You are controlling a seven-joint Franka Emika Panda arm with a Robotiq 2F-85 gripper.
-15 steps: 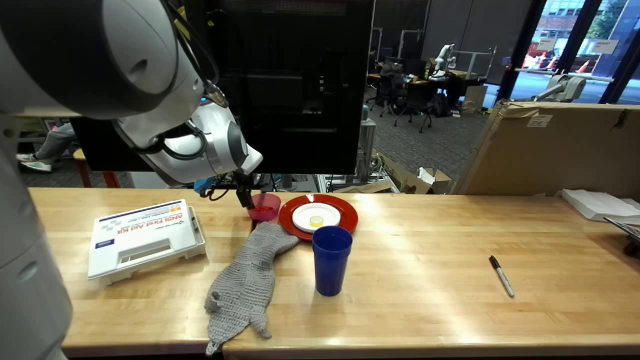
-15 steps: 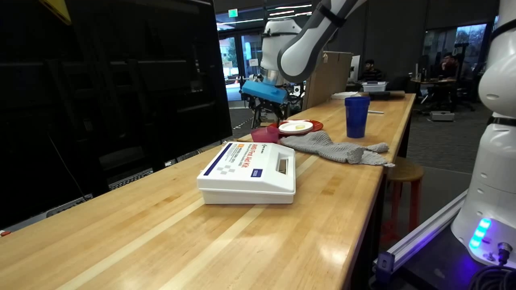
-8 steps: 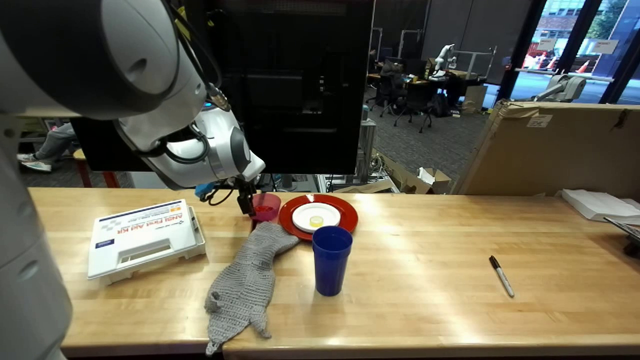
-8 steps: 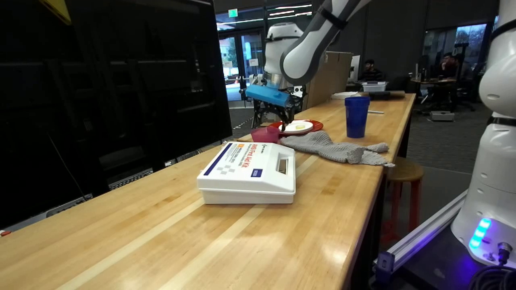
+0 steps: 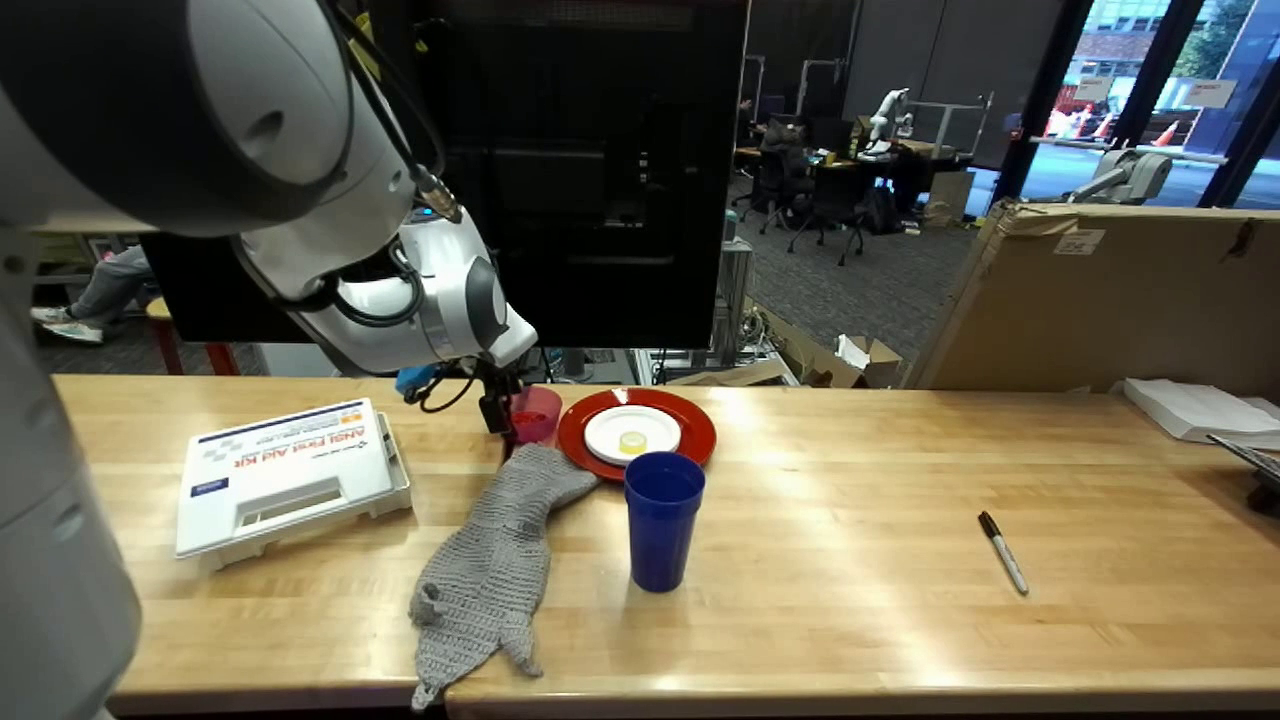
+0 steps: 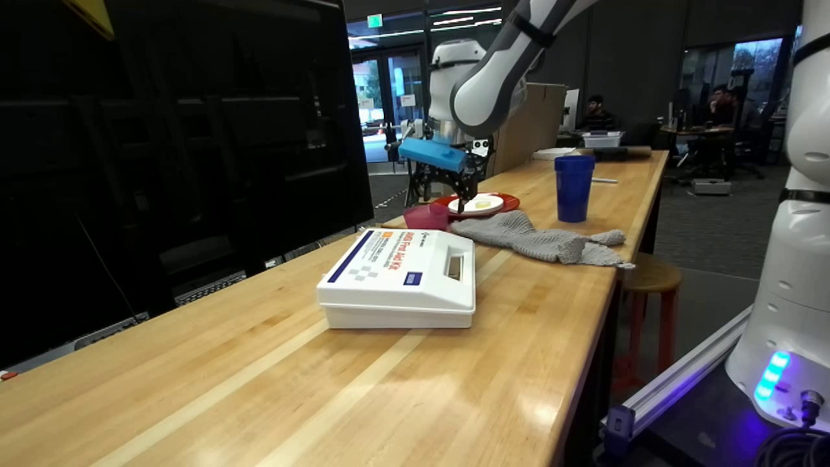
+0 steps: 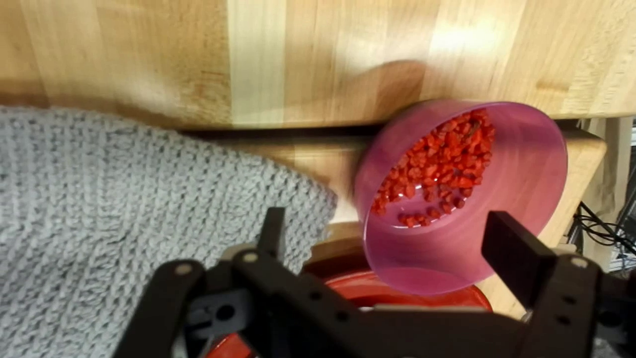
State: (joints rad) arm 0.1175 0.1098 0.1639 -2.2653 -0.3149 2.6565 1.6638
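The robot's arm (image 5: 290,130) was white and smoothly rounded, with dark-grey trim (image 5: 483,300) at its joints. Black cables (image 5: 375,321) looped along it, near a silvery connector (image 5: 437,194). A bright blue block (image 6: 432,154) topped the black gripper (image 7: 385,223), whose angular fingers (image 7: 519,261) had pale, round screw heads (image 7: 183,269). The white base (image 6: 788,311) bore a glowing blue light strip (image 6: 772,376).

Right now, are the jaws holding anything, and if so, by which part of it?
Nothing is held: the jaws stand open by the pink bowl with small red pieces inside.
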